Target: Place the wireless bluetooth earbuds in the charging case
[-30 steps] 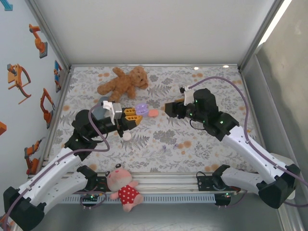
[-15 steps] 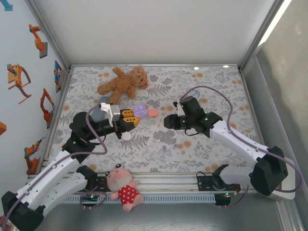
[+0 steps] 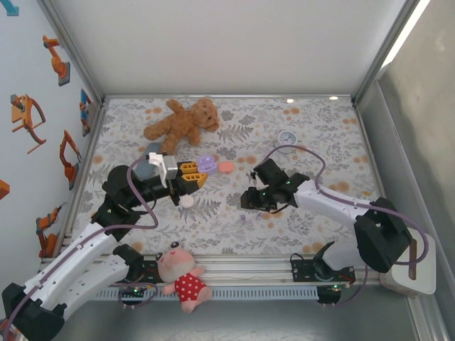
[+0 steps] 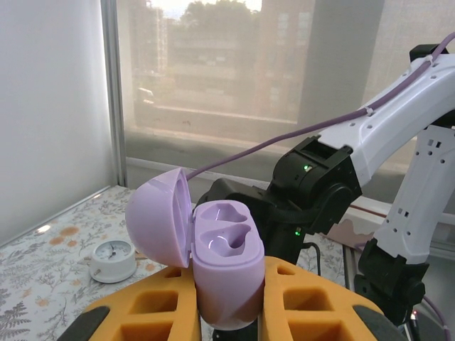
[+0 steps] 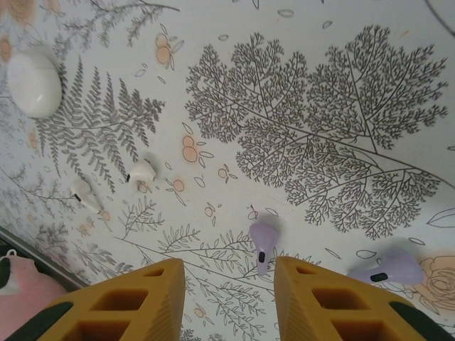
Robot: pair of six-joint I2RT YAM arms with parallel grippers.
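The left gripper (image 4: 227,316) is clamped on the lilac charging case (image 4: 229,273), held above the cloth (image 3: 213,213). The case stands upright with its lid (image 4: 160,227) swung open to the left and both wells bare. The right gripper (image 5: 227,284) points down at the cloth, its yellow jaws partly apart and holding nothing. Just ahead of the gap lies a purple earbud (image 5: 262,241), its long axis in line with the fingers and its stem towards them. A second purple earbud (image 5: 387,270) lies crosswise off to the right. Two white earbuds (image 5: 142,170) lie near a white case (image 5: 32,84).
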